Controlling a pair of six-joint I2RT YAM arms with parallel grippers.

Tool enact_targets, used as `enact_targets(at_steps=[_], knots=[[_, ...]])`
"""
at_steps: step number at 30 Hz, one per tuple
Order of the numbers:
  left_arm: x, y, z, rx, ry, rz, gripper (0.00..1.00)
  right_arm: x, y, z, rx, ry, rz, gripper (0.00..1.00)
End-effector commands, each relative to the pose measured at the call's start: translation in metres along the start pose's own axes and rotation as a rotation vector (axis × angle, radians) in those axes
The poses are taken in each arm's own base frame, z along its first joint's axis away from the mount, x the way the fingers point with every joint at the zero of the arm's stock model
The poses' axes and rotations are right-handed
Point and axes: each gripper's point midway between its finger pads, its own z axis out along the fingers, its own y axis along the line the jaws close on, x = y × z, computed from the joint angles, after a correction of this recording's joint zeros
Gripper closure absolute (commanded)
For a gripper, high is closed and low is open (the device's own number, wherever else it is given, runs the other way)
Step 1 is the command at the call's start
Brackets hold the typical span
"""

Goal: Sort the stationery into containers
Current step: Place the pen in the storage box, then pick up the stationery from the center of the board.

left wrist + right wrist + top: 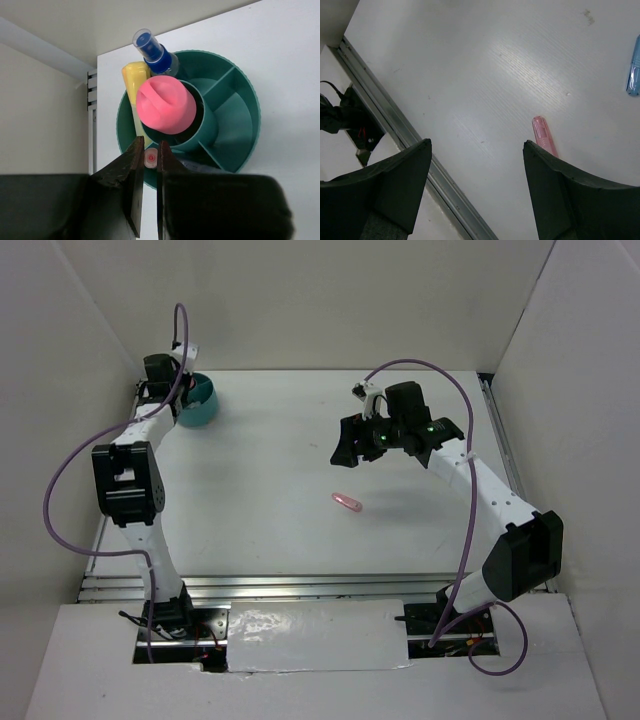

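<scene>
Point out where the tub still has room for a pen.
Tub: the right compartments, between centre cup and rim, are bare. Crowded left: highlighter, bottle, pink marker filling the cup, left gripper holding a pen.

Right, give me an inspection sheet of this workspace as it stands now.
Surface: white table, one faint dark mark.
Job's things: teal tub holds pink marker, yellow highlighter, blue-capped bottle; pink item and blue piece lie loose on the table.
Clutter: nothing seen.
Grippers: left gripper over the tub, jaws shut on a thin pen; right gripper jaws open, empty.
Cables: purple cables loop off both arms.
Surroundings: white walls; metal rail at the table edge.
</scene>
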Motion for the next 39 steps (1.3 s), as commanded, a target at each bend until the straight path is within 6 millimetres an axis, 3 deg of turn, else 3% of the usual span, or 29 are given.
enact_targets(at_steps=[1,16,17,20,23,26,32,35,39], knots=[[-0.024,0.018,0.006,-0.057,-0.092,0.047,1.00,-0.009,-0.001,-0.001,-0.003,-0.031,-0.007,0.20],[-0.014,0.043,0.013,-0.006,-0.146,-0.066,0.99,-0.007,-0.002,0.000,-0.001,-0.022,-0.004,0.20],[-0.013,0.044,0.012,0.005,-0.150,-0.075,0.85,-0.008,-0.002,0.000,-0.001,-0.023,-0.005,0.20],[-0.015,0.045,0.006,0.028,-0.166,-0.101,0.56,-0.009,-0.002,0.000,-0.002,-0.022,-0.001,0.20],[-0.015,0.043,-0.001,0.045,-0.177,-0.119,0.45,-0.011,0.000,-0.001,-0.002,-0.025,-0.008,0.20],[-0.022,0.044,-0.017,0.068,-0.213,-0.146,0.38,-0.011,0.001,-0.002,0.001,-0.027,-0.012,0.20],[-0.050,0.054,-0.057,0.125,-0.344,-0.244,0.35,-0.011,-0.002,-0.008,0.020,-0.043,-0.019,0.20],[-0.086,0.058,-0.097,0.165,-0.440,-0.274,0.35,-0.006,-0.010,-0.009,0.055,-0.042,-0.031,0.21],[-0.111,0.049,-0.144,0.215,-0.500,-0.307,0.33,0.012,-0.033,-0.004,0.170,0.032,-0.054,0.26]])
